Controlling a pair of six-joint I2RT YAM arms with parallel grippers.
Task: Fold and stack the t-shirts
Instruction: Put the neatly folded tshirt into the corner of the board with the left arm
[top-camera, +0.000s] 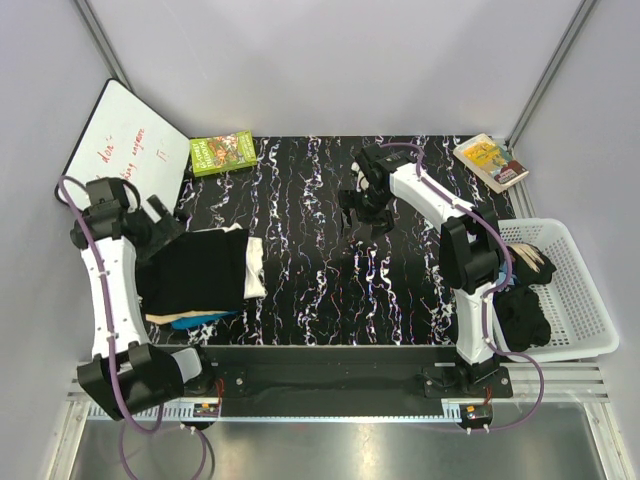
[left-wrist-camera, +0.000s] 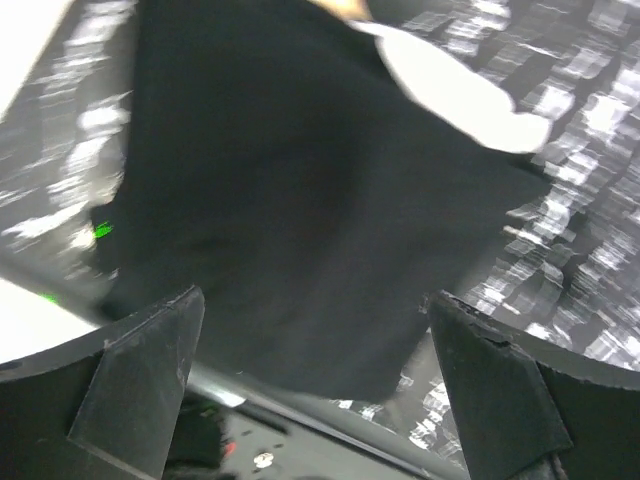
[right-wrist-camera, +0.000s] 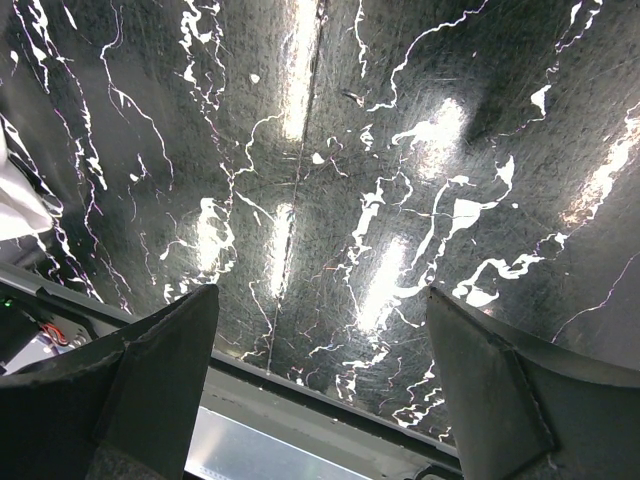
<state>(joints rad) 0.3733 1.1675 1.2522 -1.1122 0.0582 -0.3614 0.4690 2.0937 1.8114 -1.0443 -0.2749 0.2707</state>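
On the left side of the table (top-camera: 320, 290), a pile of folded t-shirts is seen. A black t-shirt (top-camera: 195, 265) is laid on top. A white t-shirt (top-camera: 256, 268) can be seen under it at the right edge, and some blue cloth (top-camera: 205, 320) is seen at the near edge.

The left gripper (top-camera: 162, 225) is moving well above the left part of the pile. Its fingers (left-wrist-camera: 150, 370) are spread wide apart and nothing is held. This wrist picture is blurred, but the cloth is not touched.

The right gripper (top-camera: 362, 215) is held over the bare middle of the table. Its fingers (right-wrist-camera: 160, 370) are spread wide too, and nothing is gripped.

More work seems to be left, because another dark shirt (top-camera: 522, 318) is bunched up in the basket (top-camera: 585, 300) on the right.

To do this step well, the left gripper should be kept well up, so the neat pile is not dragged or bumped. The bunched shirt should then be pinched near one edge, not in the middle of the lump. It should be lifted slowly, so the basket is not pulled along, and laid flat on the bare middle of the table.
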